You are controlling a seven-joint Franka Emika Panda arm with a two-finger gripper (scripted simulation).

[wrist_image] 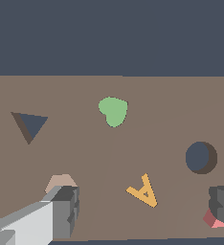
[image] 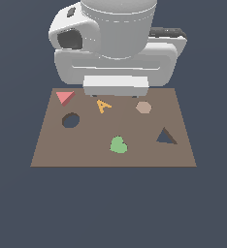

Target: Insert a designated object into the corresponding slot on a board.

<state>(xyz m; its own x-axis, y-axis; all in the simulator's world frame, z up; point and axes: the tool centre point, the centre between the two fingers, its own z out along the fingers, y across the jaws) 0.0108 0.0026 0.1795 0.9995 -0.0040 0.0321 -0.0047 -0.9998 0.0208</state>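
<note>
While the arm is held above the far edge of the board (image: pixel 110 155), the gripper (wrist_image: pixel 145 210) is seen in the wrist view with its two fingers (wrist_image: pixel 66 210) spread wide and nothing between them. No object is grasped. An orange letter piece (wrist_image: pixel 143 191) lies on the board in the gap between the fingers, untouched. One finger partly hides the tan hexagon (wrist_image: pixel 60 182); the other partly hides the red triangle block (wrist_image: pixel 213 220), of which only a corner is visible there. In the exterior view the red triangle block (image: pixel 65 97) is found at the board's far corner on the exterior view's left, well apart from the triangular slot (image: pixel 166 136), which is cut near the exterior view's right edge. A round hole (image: pixel 70 120) sits near the block and a green heart (image: pixel 118 145) lies nearer the front. The open stance is judged a readiness for pickup, though the gripper is not yet centred over the block. The task is judged barely begun.
</note>
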